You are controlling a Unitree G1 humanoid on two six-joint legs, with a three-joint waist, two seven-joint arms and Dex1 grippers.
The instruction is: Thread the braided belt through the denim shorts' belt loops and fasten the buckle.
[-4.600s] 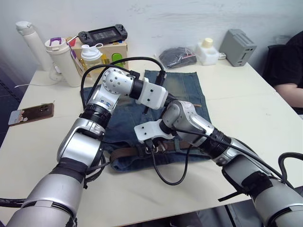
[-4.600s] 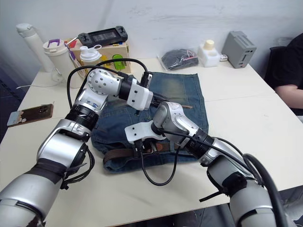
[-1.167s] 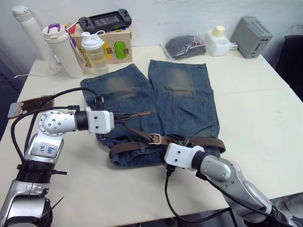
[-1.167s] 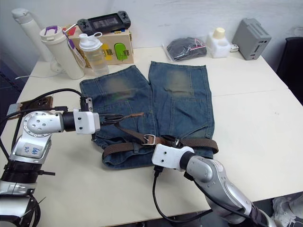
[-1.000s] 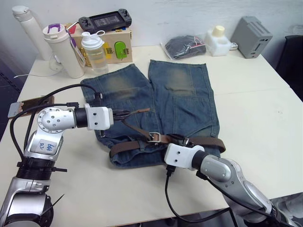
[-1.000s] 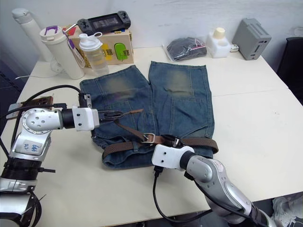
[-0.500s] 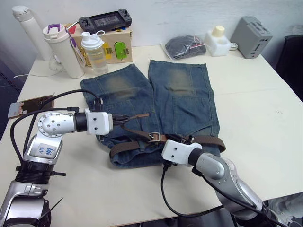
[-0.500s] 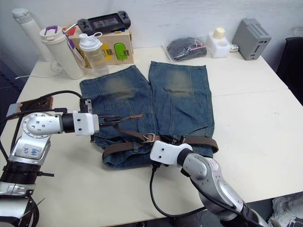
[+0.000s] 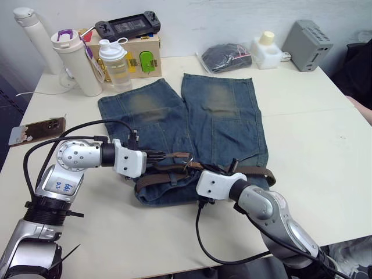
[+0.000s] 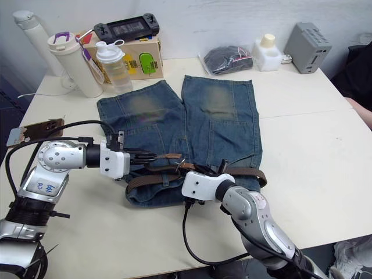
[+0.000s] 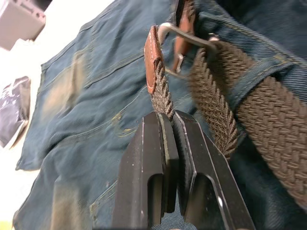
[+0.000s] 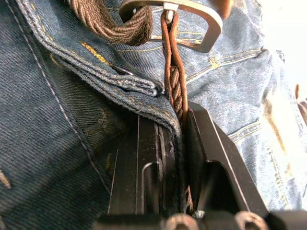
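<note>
The denim shorts (image 9: 221, 113) lie flat on the table, waistband toward me. The braided belt (image 9: 256, 172) runs along the waistband. My left gripper (image 11: 167, 115) is shut on the belt just behind its tan tip (image 11: 151, 57), which sits right at the silver buckle (image 11: 188, 36). In the head views this gripper (image 9: 168, 156) is low over the waistband's middle, left of the buckle (image 9: 189, 164). My right gripper (image 12: 175, 122) is shut on the belt's strap and the waistband edge just behind the buckle (image 12: 211, 33). A denim belt loop (image 11: 252, 72) crosses the belt.
Along the back stand a white bottle (image 9: 78, 67), a shaker bottle (image 9: 115, 61), a wooden box with a game controller (image 9: 129, 26), a black bag (image 9: 226, 57), a white jug (image 9: 264, 49) and a grey box (image 9: 308, 36). A phone (image 9: 35, 131) lies left. A person's arm (image 9: 360, 64) is far right.
My left gripper has moved right and down with the belt's tip, from above the left leg to the buckle. The right gripper is still at the waistband.
</note>
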